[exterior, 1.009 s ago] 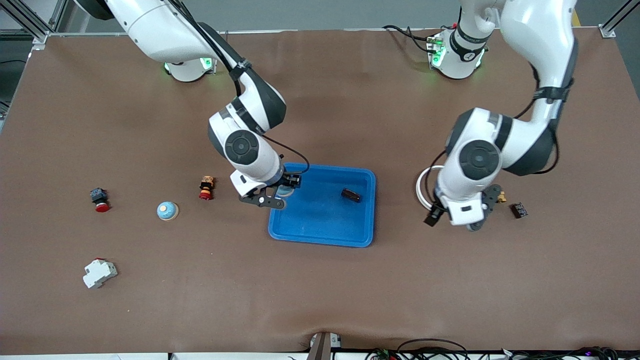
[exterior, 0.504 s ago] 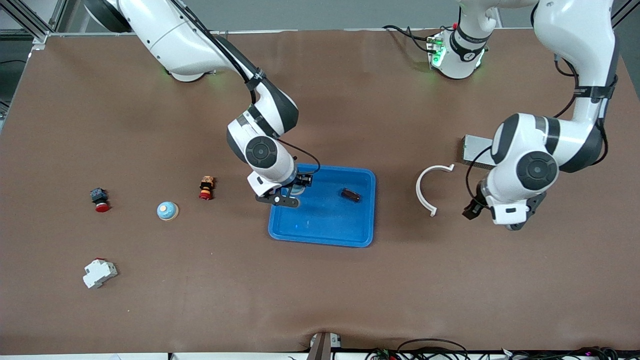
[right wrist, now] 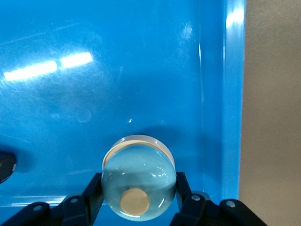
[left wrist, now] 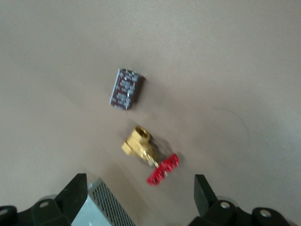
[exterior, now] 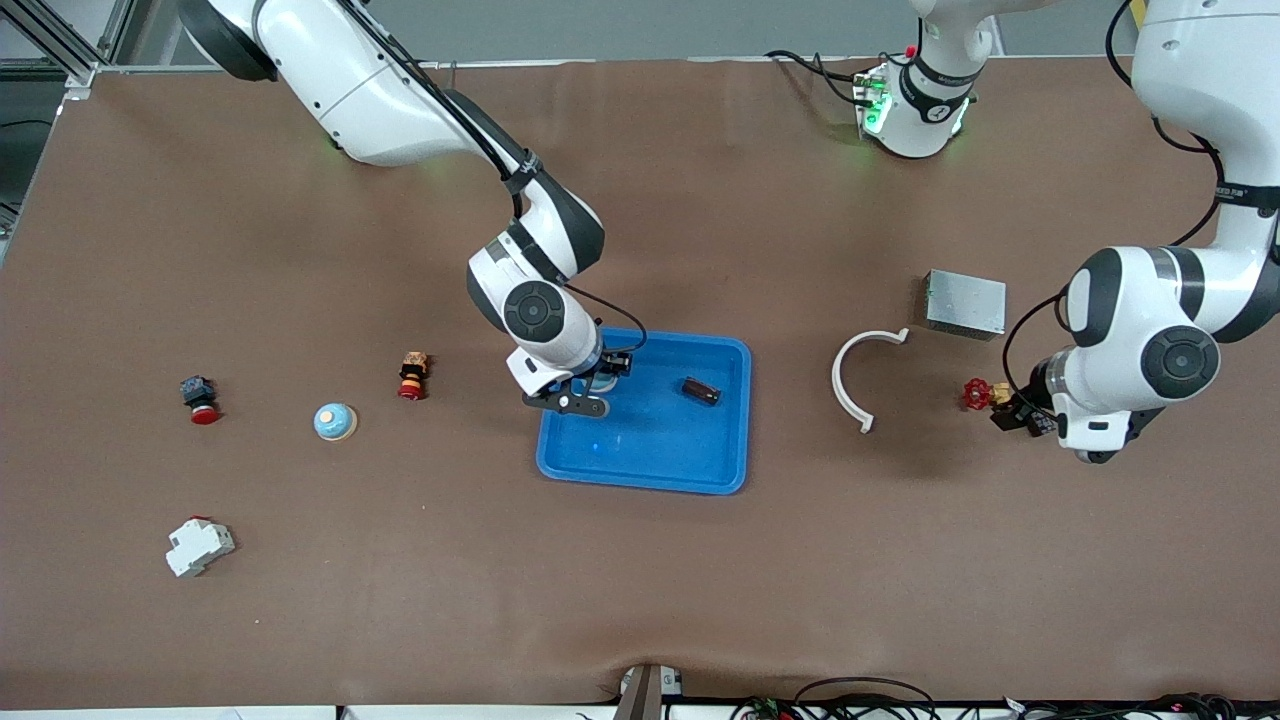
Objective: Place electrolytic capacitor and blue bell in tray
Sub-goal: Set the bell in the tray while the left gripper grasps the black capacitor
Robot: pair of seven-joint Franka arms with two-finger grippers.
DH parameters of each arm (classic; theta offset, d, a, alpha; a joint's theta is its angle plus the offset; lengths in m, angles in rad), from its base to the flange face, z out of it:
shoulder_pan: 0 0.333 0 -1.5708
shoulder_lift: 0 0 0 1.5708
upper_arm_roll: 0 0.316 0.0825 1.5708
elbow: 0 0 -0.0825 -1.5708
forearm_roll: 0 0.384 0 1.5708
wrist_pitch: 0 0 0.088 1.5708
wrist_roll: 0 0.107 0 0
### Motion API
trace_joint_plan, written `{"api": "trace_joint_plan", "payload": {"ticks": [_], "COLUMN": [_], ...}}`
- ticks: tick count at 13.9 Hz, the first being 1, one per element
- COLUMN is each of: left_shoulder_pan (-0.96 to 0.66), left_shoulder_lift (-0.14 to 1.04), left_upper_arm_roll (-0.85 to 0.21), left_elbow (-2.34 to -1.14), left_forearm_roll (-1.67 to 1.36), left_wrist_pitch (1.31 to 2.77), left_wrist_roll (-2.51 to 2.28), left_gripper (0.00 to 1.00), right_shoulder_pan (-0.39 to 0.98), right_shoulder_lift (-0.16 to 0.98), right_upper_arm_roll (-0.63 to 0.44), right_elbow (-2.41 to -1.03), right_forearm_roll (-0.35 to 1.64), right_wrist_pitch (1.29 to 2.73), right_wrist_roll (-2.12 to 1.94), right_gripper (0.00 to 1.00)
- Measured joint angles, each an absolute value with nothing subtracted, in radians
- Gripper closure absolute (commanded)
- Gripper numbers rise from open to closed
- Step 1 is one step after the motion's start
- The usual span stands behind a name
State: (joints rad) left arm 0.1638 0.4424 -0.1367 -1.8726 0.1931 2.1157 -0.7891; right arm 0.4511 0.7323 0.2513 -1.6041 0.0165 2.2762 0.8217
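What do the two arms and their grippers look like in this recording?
Both are glossy white Franka arms with dark grey joint bands and round dark grey caps on the wrist joints. Thin black cables run along the forearms, strapped on. The bases glow green. The right gripper and left gripper have black fingers on a white hand body; a small logo marks the left arm's forearm.

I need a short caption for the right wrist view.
Right hand holds the blue bell over the tray.

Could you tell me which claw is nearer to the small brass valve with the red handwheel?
Left. The left claw, open, hangs right above the valve; the right claw is over the blue tray, shut on a blue bell.
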Motion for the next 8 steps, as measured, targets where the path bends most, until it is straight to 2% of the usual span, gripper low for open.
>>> {"api": "trace_joint_plan", "payload": {"ticks": [5,8], "left_shoulder_pan": [0.244,0.264], "left_shoulder_lift": [0.515,0.533], "left_upper_arm_roll": [-0.137,-0.137], "left_elbow": [-1.895,-1.896], "left_forearm_roll": [0.193,0.206], "left_wrist_pitch": [2.258,2.289], "left_wrist_roll": [-0.662,-0.617], "left_gripper": [0.00,0.07], "right_shoulder_pan": [0.451,0.451], "right_shoulder_lift": [0.745,0.754], "right_upper_arm_roll": [0.251,0.250], "right_elbow": [-1.604,-1.604], "right_forearm_roll": [0.016,0.016], "right_wrist_pitch": [2.293,2.313], "right_wrist_roll": [0.822,0.822], "right_gripper": [0.95,0.93]}}
